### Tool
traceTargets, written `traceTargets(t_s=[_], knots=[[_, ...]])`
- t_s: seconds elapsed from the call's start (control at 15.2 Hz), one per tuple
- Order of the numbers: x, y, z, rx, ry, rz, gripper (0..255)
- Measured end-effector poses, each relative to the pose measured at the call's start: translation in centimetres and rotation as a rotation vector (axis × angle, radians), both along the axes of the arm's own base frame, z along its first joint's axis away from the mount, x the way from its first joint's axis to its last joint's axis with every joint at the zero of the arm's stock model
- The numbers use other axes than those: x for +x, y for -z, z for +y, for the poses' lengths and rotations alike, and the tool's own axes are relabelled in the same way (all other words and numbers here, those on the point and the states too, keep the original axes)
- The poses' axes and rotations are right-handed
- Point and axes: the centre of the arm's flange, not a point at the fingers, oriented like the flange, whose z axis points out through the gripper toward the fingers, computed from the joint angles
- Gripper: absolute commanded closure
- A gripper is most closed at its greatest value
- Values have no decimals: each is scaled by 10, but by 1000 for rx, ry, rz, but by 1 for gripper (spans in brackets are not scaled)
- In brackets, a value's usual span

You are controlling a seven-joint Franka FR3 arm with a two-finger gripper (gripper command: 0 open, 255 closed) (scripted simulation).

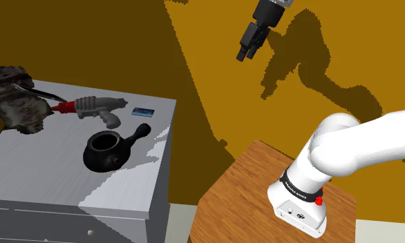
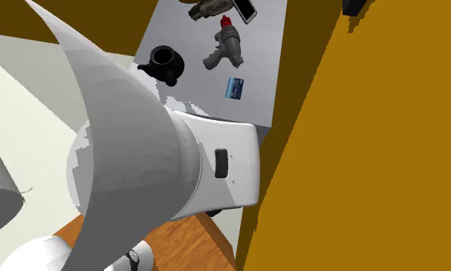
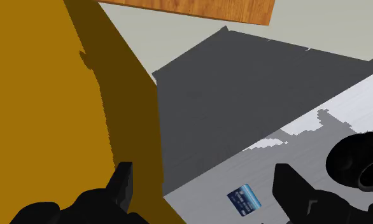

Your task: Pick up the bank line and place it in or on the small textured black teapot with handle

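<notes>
The only lettering stands on the black band (image 1: pixel 301 186) round the foot of the white arm (image 1: pixel 346 148), at the shoulder view's lower right. It is a short row of white capitals, too small to read with any certainty. The small blue card (image 3: pixel 244 198) lies near the far right edge of the grey cabinet top (image 1: pixel 56 172) as the shoulder view shows it. Its face bears pale lines and marks, but none can be made out as words or numbers.
</notes>
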Motion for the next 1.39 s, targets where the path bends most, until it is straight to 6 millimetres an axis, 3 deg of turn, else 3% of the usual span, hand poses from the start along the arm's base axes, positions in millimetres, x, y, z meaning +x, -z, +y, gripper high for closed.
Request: traceTargets(t_s=[0.2,0.59,0.86,1.39], knots=[[8,11,3,2,-21,-14,0],[50,64,22,14,-121,-87,0],[80,103,41,22,-190,-138,0],[141,164,82,39,-329,-244,0]])
